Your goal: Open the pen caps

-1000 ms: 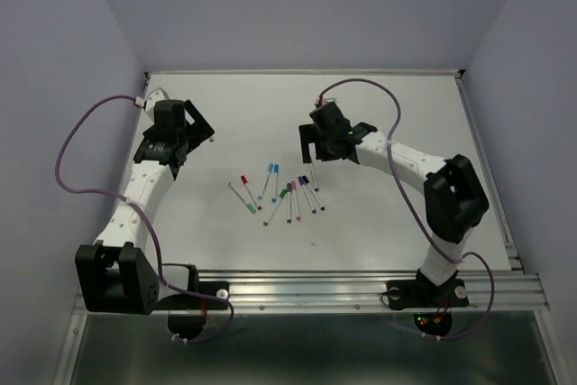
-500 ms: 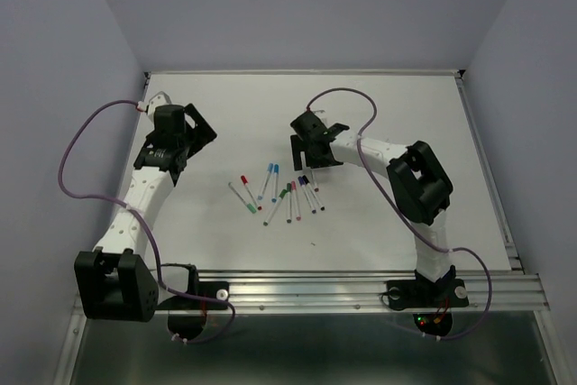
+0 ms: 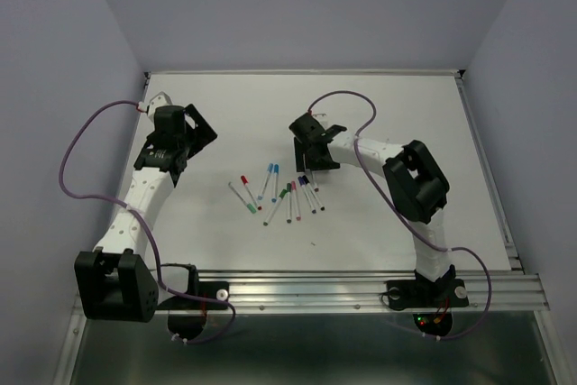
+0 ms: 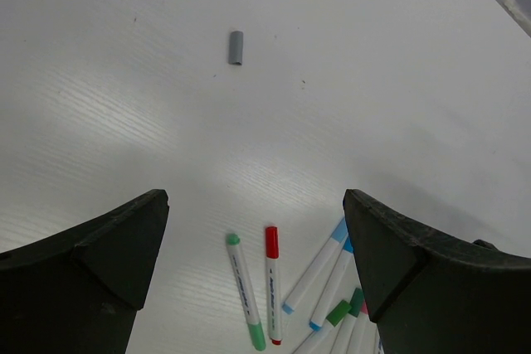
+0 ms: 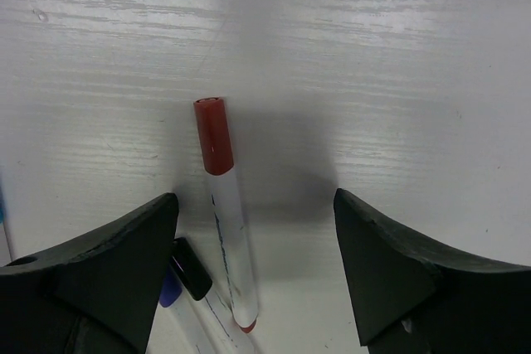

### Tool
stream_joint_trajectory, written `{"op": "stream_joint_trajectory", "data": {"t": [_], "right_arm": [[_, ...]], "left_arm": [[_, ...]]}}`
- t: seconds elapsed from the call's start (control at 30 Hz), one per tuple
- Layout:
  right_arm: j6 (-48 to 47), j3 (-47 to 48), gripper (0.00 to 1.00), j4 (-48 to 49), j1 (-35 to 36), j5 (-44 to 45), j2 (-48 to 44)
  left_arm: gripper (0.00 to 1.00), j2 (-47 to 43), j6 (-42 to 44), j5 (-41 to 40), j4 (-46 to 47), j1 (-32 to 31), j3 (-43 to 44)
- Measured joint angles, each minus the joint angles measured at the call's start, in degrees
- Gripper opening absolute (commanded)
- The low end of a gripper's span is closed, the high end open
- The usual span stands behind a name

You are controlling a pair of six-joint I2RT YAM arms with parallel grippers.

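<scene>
Since the pens clustered at the centre of the table appear to wear their caps, the job looks barely begun. A single grey cap lies loose at 12 o'clock in the left wrist view, well apart from the pens, and the other pen caps seem to be seated and left to pull. The left gripper hangs at 10 o'clock from the cluster, its fingers spread wide with nothing between them. The right gripper sits at 1 o'clock from the cluster, equally wide and empty, straddling a white pen whose dark red cap points to 12 o'clock in its own view. A black cap lies at 7 o'clock from that one. Thin print runs along the barrels, too small to read, and no brand is legible
</scene>
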Motion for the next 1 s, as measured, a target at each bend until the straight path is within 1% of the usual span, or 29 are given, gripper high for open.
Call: {"op": "stream_joint_trajectory", "data": {"t": [0.03,0.07,0.13,0.17,0.4,0.43,0.5,0.53,0.6,0.63,0.73,0.77,0.8,0.83,0.93,0.97,1.0], "right_arm": [[0.1,-0.1,0.78,0.0,0.0,-0.1,0.0],[0.2,-0.3,0.74,0.2,0.0,-0.3,0.0],[0.6,-0.9,0.71,1.1,0.0,-1.0,-0.1],[0.8,-1.0,0.68,1.4,0.0,-1.2,-0.2],[0.7,-3.5,0.65,3.4,0.0,-2.8,-1.6],[0.7,-3.8,0.61,3.6,0.0,-3.0,-1.7],[0.5,-4.4,0.6,4.0,0.0,-3.5,-2.0],[0.5,-4.6,0.56,4.1,0.0,-3.5,-2.1],[0.4,-4.8,0.54,4.1,0.0,-3.7,-2.3],[0.3,-4.9,0.48,4.1,0.0,-3.8,-2.4],[0.2,-5.0,0.4,4.0,0.0,-4.1,-2.4],[0.2,-5.0,0.33,3.9,0.0,-4.1,-2.4],[0.1,-5.0,0.29,3.8,0.0,-4.1,-2.4],[0.1,-5.1,0.21,3.8,0.0,-4.1,-2.4],[0.1,-5.1,0.1,3.7,0.0,-4.2,-2.4],[-0.2,-5.1,0.02,3.7,0.0,-4.2,-2.4],[-0.2,-5.1,0.01,3.7,0.0,-4.3,-2.5]], "left_arm": [[0.99,0.0,0.0,0.0,0.0,0.0,0.0],[0.99,0.0,0.0,0.0,0.0,0.0,0.0],[0.99,0.0,0.0,0.0,0.0,0.0,0.0],[0.99,0.0,0.0,0.0,0.0,0.0,0.0],[0.99,0.0,0.0,0.0,0.1,0.0,0.0],[0.99,0.0,0.0,0.0,0.1,0.0,0.0],[0.99,0.0,0.0,0.0,0.1,0.0,0.0],[0.99,0.0,0.0,0.0,0.1,0.0,0.0],[0.99,0.0,0.0,0.0,0.1,0.0,0.0],[0.99,0.0,0.0,0.0,0.1,0.0,0.0],[0.99,0.0,0.0,0.0,0.1,0.0,0.0],[0.99,0.0,0.0,0.0,0.1,0.0,0.0],[0.99,0.0,0.0,0.0,0.1,0.0,0.0],[0.99,-0.1,0.0,0.0,0.1,0.0,0.0],[0.99,-0.1,0.0,0.0,0.1,0.0,0.0],[0.99,-0.1,0.0,0.0,0.1,0.0,0.0],[0.99,-0.1,0.0,0.0,0.1,0.0,0.0]]}}
